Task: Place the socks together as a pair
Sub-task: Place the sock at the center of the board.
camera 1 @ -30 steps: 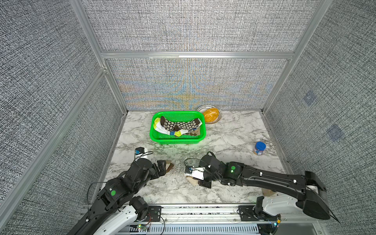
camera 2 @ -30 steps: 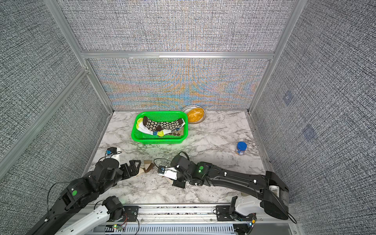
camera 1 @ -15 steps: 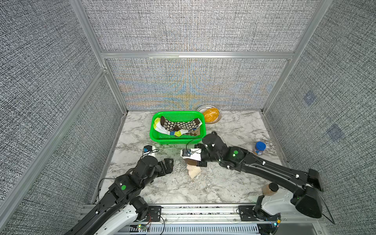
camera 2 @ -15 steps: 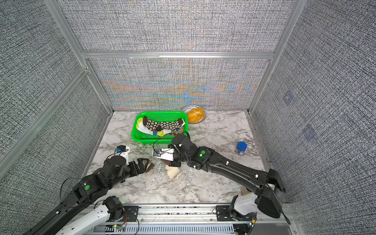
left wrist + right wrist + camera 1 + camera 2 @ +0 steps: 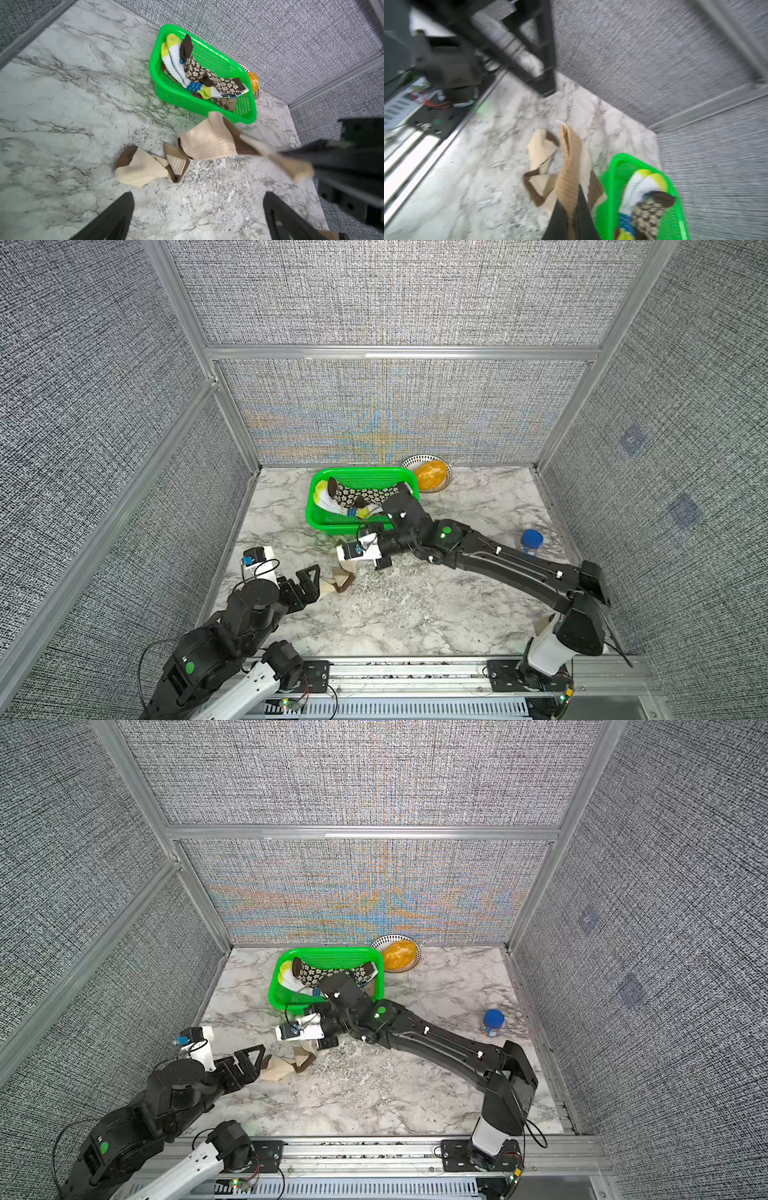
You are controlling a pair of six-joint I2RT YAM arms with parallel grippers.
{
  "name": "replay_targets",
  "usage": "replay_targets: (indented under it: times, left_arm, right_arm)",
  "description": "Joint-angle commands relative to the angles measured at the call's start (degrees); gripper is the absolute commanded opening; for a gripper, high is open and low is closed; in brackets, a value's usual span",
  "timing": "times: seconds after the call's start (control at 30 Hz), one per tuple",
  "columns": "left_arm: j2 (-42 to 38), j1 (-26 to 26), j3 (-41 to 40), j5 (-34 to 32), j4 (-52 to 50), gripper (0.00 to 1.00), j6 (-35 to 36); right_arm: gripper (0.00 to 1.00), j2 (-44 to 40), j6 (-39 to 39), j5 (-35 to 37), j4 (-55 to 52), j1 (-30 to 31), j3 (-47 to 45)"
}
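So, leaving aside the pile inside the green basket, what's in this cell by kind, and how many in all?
Cream brown-banded socks: 2 (lying sock, held sock in the right gripper)
Green basket: 1
Slotted bowl holding something orange: 1
Blue-lidded jar: 1
Tan thing half hidden by the right arm's base: 1
Total: 6

The green basket (image 5: 611,172) runs off-frame; the held sock (image 5: 570,162) looks motion-blurred.
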Motion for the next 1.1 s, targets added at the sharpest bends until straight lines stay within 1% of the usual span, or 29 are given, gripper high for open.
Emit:
replay_targets:
  times: [0.0,0.13,0.23,0.27,0.33,0.4,0.43,0.47,0.5,0.6,0.67,0.73,0.77,0.87,0.9,0.97,1.07]
  left_arm:
    - [1.78,0.0,-2.68,3.3,2.4,0.99,0.39]
    - [7.26,0.0,-5.95,9.33,9.5,0.98,0.09]
    - [12.09,-0.21,-8.18,12.53,15.47,0.98,-0.42]
    - [13.6,-0.33,-8.97,13.33,17.61,0.97,-0.64]
    - [16.34,-0.85,-9.8,14.17,20.81,0.97,-0.69]
    - [18.86,-1.93,-10.32,14.27,23.3,0.97,-0.67]
    - [19.84,-2.48,-10.57,14.31,24.52,0.97,-0.74]
    - [20.98,-3.03,-10.92,14.42,25.89,0.97,-0.76]
    - [22.25,-3.53,-11.27,14.54,26.99,0.97,-0.82]
    - [25.8,-4.68,-11.67,15.2,29.78,0.97,-0.61]
    - [27.41,-5.08,-12.09,15.33,31.49,0.97,-0.65]
    - [28.94,-5.49,-12.73,15.98,33.34,0.97,-0.87]
    - [29.83,-5.77,-13.04,16.22,34.41,0.97,-0.89]
    - [33.66,-6.67,-13.16,16.12,34.86,0.97,-0.66]
    - [35.22,-6.68,-13.23,16.05,34.51,0.97,-0.7]
    - [38.04,-6.68,-13.03,15.22,33.42,0.97,-1.05]
    - [42.85,-6.53,-11.1,11.18,30.38,0.93,-1.43]
  right_arm:
    - [0.0,-3.7,-0.74,-2.99,0.39,-0.04,-10.11]
    - [0.0,-8.51,-1.09,-0.03,-3.87,-0.26,-21.91]
    - [0.0,-13.56,-1.46,1.53,-3.79,-0.46,-29.33]
    - [0.0,-15.42,-1.77,3.04,-2.94,-0.43,-31.54]
    - [0.0,-18.51,-0.32,5.26,-1.38,-1.76,-35.01]
    - [0.07,-20.66,0.58,5.14,-0.92,-4.94,-37.42]
    - [0.13,-21.31,0.82,5.42,-0.69,-5.86,-38.36]
    - [0.22,-21.73,0.97,5.97,-0.75,-6.37,-38.87]
    - [0.28,-21.51,1.71,6.42,-1.28,-6.71,-38.79]
    - [0.4,-19.86,4.5,6.84,-5.42,-6.94,-37.51]
    - [0.45,-20.26,6.55,8.74,-6.81,-6.94,-38.17]
    - [0.47,-23.41,8.28,11.36,-6.43,-7.15,-39.86]
    - [0.58,-25.94,8.98,12.24,-6.17,-7.71,-40.67]
    - [0.84,-33.66,12.36,12.98,-3.68,-9.55,-42.57]
    - [0.87,-35.89,14.05,12.37,-1.46,-9.72,-43.33]
    - [0.88,-38.74,18.22,9.73,3.48,-9.75,-45.71]
    - [0.89,-39.57,28.52,9.16,11.3,-10.17,-47.56]
